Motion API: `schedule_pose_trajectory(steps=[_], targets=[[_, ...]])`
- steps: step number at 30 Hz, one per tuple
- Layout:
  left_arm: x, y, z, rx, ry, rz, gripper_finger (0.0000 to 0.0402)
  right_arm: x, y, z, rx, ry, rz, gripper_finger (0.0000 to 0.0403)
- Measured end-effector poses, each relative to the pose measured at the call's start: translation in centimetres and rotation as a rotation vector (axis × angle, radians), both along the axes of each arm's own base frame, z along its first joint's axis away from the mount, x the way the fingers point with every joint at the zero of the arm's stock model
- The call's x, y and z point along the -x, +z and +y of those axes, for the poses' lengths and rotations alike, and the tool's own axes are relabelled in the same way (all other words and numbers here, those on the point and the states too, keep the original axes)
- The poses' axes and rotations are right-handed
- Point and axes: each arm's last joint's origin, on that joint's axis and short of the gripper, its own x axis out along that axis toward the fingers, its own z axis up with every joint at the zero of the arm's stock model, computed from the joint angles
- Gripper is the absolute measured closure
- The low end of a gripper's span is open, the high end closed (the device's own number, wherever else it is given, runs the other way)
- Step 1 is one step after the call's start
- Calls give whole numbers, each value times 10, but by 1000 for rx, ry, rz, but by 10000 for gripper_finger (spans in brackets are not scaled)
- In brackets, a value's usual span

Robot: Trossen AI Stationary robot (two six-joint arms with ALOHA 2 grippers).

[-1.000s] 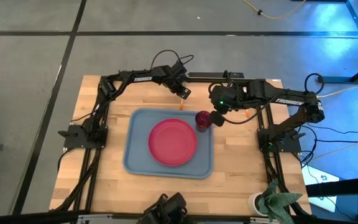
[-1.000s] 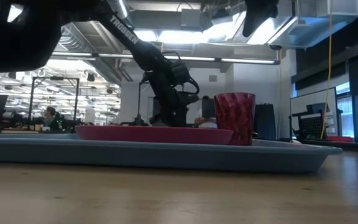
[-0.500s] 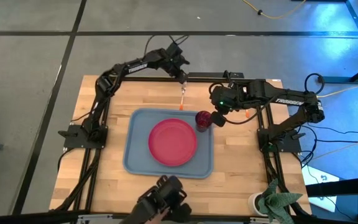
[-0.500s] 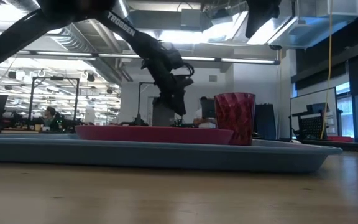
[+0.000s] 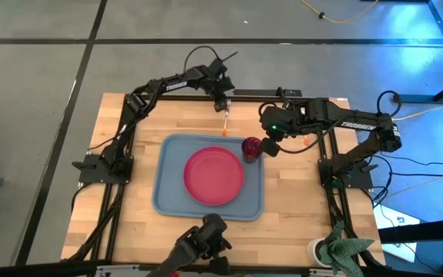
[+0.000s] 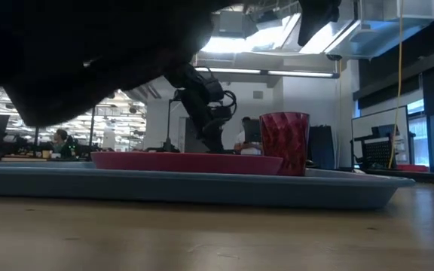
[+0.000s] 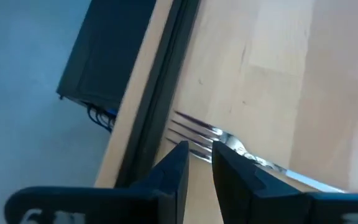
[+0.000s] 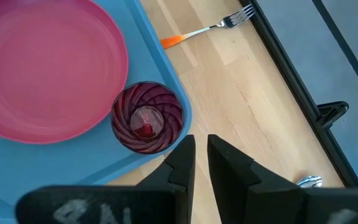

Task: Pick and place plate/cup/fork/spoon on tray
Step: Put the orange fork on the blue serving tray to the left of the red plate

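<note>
The blue-grey tray (image 5: 168,192) lies mid-table with the pink-red plate (image 5: 214,175) on it and the dark red cup (image 5: 251,148) upright in its far right corner. The fork (image 5: 226,123) lies on the wood between the tray and the table's far edge, prongs (image 7: 188,127) toward the far edge. My left gripper (image 5: 223,105) stands over the fork's head, its fingers (image 7: 178,158) a narrow gap apart. My right gripper (image 5: 271,146) is slightly open and empty just right of the cup (image 8: 148,118). The spoon's silver bowl (image 8: 308,182) shows under my right arm. My left gripper points down, slanting from the table's far left side. Its fingertips (image 7: 225,155) stand right at the fork's head, where the prongs meet the neck (image 7: 219,135). I cannot tell whether they touch it. The fork lies flat on the table.
A green plant in a white pot sits at the near right corner. A dark shape (image 5: 202,245) hangs at the table's near edge and fills the low view's upper left (image 6: 89,53). Bare wood lies left of the tray.
My left gripper has risen from the fork and gone toward the far edge, then come down again over the fork's head. The fork has stayed where it was. The dark shape at the near edge has shifted.
</note>
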Motion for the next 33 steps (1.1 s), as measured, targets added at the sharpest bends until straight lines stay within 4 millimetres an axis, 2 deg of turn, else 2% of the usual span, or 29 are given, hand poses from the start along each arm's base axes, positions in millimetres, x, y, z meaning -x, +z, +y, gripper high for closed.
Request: schedule_pose_trajectory(steps=[12, 17, 33], targets=[[2, -3, 2, -192, -227, 55, 339, 1, 0, -1, 23, -8, 10, 353], [3, -9, 1, -201, -227, 72, 339, 1, 0, -1, 24, -10, 12, 353], [1, -6, 5, -244, -216, 38, 339, 2, 0, -9, 19, -39, 11, 353]])
